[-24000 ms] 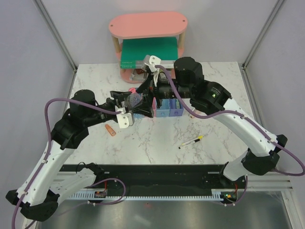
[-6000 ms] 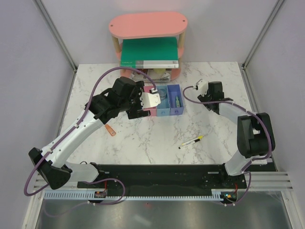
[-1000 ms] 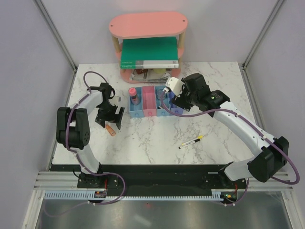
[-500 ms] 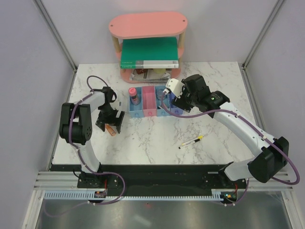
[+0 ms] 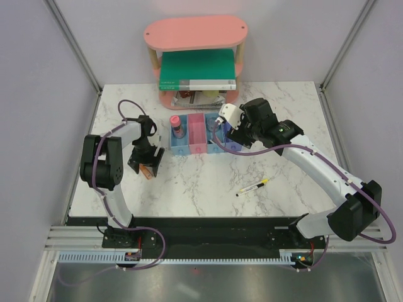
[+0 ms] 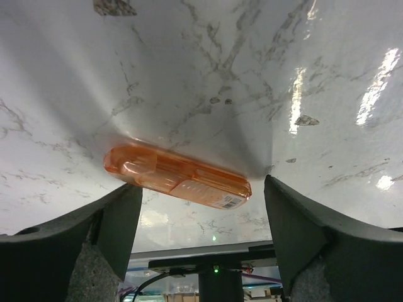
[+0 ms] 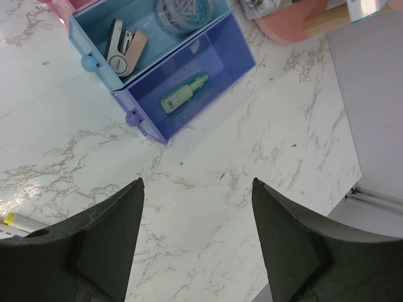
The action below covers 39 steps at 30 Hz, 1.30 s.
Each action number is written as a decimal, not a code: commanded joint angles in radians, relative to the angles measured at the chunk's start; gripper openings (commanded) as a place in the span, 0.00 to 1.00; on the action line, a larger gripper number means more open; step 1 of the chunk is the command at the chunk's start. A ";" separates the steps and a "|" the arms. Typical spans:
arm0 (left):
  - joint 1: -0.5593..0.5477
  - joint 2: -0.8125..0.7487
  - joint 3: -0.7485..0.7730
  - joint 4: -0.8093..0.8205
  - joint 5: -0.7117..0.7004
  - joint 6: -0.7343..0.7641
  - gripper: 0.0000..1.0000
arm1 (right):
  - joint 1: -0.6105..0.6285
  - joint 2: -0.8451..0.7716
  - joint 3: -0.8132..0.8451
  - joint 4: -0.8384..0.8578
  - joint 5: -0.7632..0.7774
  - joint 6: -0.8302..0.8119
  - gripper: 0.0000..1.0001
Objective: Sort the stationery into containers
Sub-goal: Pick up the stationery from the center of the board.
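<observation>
The orange piece [image 6: 176, 179] lies flat on the marble, between the fingers of my open left gripper [image 6: 198, 233]. In the top view the left gripper [image 5: 144, 162] stands right over this piece [image 5: 147, 172], left of the bins. The four joined bins hold a pink-red piece [image 5: 175, 123] in the left blue bin [image 5: 179, 146], a pale pink piece [image 7: 123, 43] and a clear roll [image 7: 182, 9] in the second blue bin [image 7: 94, 38], and a green piece [image 7: 182, 93] in the purple-blue bin [image 7: 165, 126]. My right gripper [image 7: 195, 239] is open and empty over bare marble beside the purple-blue bin. The yellow-and-black pen [image 5: 253, 186] lies near the front.
The pink oval two-tier shelf [image 5: 195, 31] stands at the back with the large green book [image 5: 195, 69] and notebooks on its lower tier. The pink bin [image 5: 197, 133] is second in the row. The table's edge [image 7: 352, 189] runs to the right of my right gripper.
My left gripper has moved down and away from the bins to the orange piece. My right arm has moved down and sideways.
</observation>
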 commanded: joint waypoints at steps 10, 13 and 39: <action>-0.022 0.040 0.035 0.089 -0.090 0.026 0.47 | 0.005 -0.023 0.044 0.003 -0.037 0.034 0.77; -0.038 0.036 0.038 0.098 -0.105 0.050 0.32 | 0.005 -0.026 0.044 0.004 -0.038 0.036 0.76; -0.069 -0.492 0.008 0.215 0.072 0.245 0.02 | 0.005 -0.032 0.027 -0.037 -0.012 0.008 0.76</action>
